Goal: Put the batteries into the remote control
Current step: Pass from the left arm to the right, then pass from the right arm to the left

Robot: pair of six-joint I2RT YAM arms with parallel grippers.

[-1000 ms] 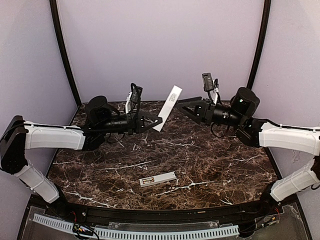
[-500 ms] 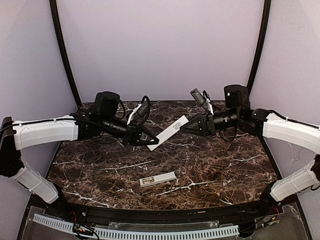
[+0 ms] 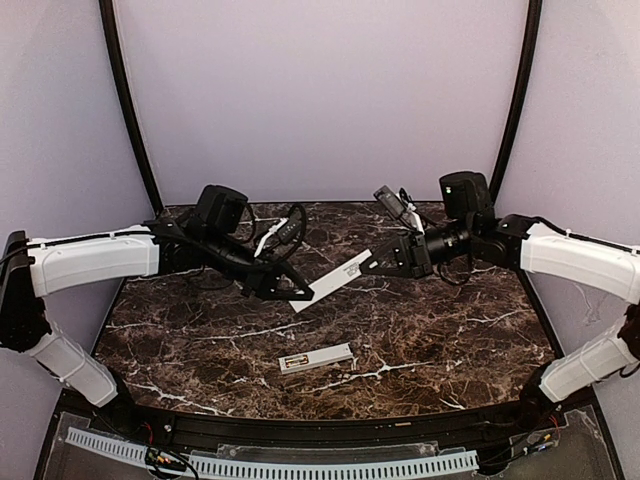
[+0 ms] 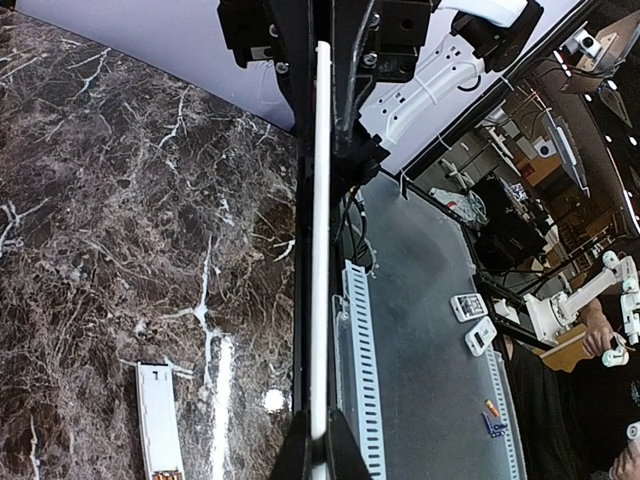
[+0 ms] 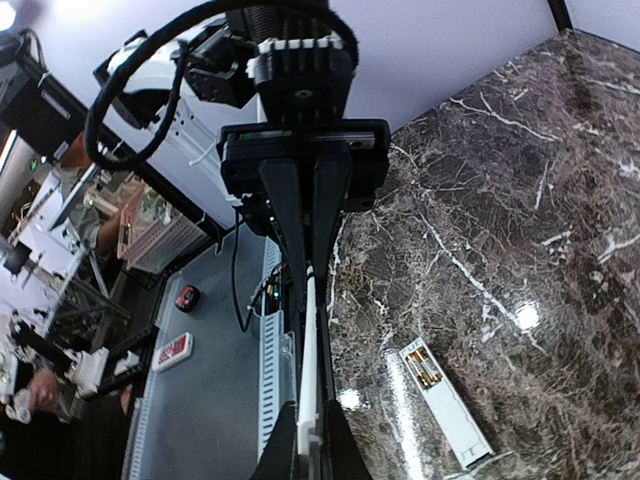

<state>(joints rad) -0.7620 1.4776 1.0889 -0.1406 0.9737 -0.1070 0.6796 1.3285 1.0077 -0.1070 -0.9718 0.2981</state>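
**Current state.** The left hand (image 3: 303, 293) and the right hand (image 3: 370, 266) are both closed on the thin white cover (image 3: 340, 272). Each grips one end, and the cover hangs in the air across the middle of the overhead frame. Both wrist views show it edge-on, running straight from one pair of fingers to the other.

The remote (image 3: 315, 357) lies flat on the counter (image 3: 450, 320) in the lower centre of the overhead frame, well apart from both hands. Its open compartment faces up at its left end. The batteries (image 3: 294, 361) appear to be seated there already, and the right wrist view shows gold-yellow in the recess.

**Step in hand (judged).** The cover is being passed between the hands or re-gripped so that it can be fitted over the compartment.

**Procedure.**
1. Release one hand only, and first confirm that the other has a firm pinch. With both closed, any pull from either arm bends the cover.
2. Grip near one end so the other end is free to lead into the remote.
3. Turn the cover flat and line up its long edge with the remote before lowering it.
4. Steady the remote with the free hand, since it is light and will probably skid on the polished counter.
5. Seat the leading end, then press down or slide it shut.

**Caution.** Which face of the cover is the inner one cannot be told from these views.
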